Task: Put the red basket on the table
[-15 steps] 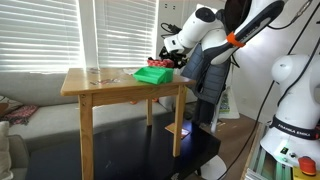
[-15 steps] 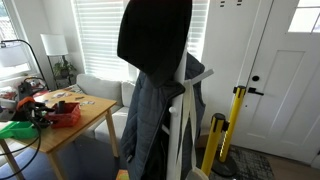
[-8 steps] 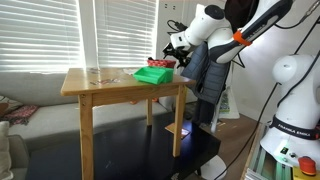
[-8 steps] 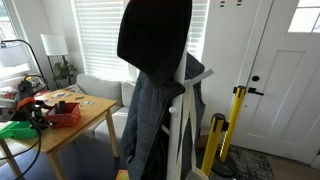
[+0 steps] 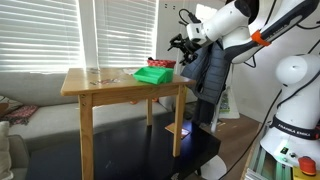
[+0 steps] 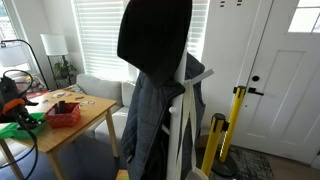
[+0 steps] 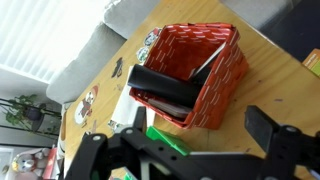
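The red basket (image 7: 205,75) stands on the light-brown wooden table (image 7: 275,75) and holds a black object (image 7: 160,85). It also shows in both exterior views (image 5: 162,65) (image 6: 65,117), near the table's (image 5: 100,87) (image 6: 97,107) edge. My gripper (image 7: 180,132) is open and empty, raised above the basket and apart from it. In both exterior views the gripper (image 5: 181,42) (image 6: 12,88) hangs over the table end.
A bright green basket (image 5: 152,74) (image 6: 14,129) (image 7: 165,140) sits on the table beside the red one. Small items lie further along the table (image 6: 62,97). A dark coat on a stand (image 6: 155,90) stands next to the table. A low black platform (image 5: 150,150) lies under the table.
My gripper has moved up and away from the red basket. The red basket stays on the table.
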You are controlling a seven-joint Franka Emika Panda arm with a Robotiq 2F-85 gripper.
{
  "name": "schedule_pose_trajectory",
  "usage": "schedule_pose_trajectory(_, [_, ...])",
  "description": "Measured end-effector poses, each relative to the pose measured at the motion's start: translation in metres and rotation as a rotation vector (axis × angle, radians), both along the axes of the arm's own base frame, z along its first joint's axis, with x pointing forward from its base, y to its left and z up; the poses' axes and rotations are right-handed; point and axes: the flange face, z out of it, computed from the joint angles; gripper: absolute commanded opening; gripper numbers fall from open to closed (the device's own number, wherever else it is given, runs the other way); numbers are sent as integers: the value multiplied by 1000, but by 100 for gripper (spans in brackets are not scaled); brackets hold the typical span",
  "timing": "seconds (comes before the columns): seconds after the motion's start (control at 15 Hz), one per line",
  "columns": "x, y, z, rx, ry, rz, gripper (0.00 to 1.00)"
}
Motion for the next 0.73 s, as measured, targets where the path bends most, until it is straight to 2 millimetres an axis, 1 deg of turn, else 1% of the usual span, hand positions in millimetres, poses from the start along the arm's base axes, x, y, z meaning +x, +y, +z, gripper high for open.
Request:
schedule_pose_trajectory(0.13, [-2, -2, -2, -13, 6, 8, 100])
schedule_pose_trajectory(0.47, [-7, -15, -16, -31, 56, 5, 100])
schedule_pose_trajectory(0.73, [-7, -18, -18, -27, 64, 5, 100])
